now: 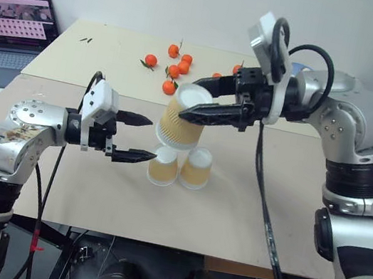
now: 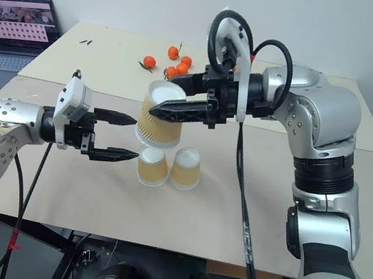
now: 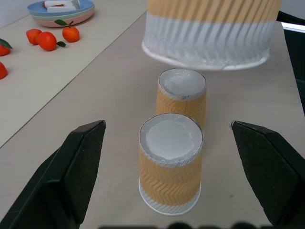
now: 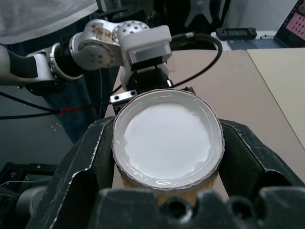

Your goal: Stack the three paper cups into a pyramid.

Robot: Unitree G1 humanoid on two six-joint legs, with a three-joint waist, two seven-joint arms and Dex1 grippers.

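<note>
Two base cups: two of the three paper cups (image 1: 164,165) (image 1: 196,168) stand upside down, white bases up, side by side and touching or nearly so, about midway along the tabletop (image 1: 245,215), nearer its front edge than its far edge.
Third cup: the held cup (image 1: 181,120) is upside down too, tilted, raised in the air just above the standing pair and clear of them.
Right gripper (image 1: 209,111): its black fingers (image 4: 88,162) are clamped on the held cup near its white base, one on each side, reaching in from the right edge.
Left gripper (image 1: 136,138): its fingers (image 3: 71,171) are spread wide, empty, level with the standing pair and just on their left-edge side, touching neither.
Pyramid: bottom row set; top cup not yet resting on it.
Tangerines (image 1: 178,66): a loose cluster of small orange fruit on the paler far sheet of the tabletop, well apart from the cups.
Plates (image 3: 61,10): a stack of pink and blue plates beyond the fruit.
Laptop (image 1: 15,26): open, beyond the far left corner.
</note>
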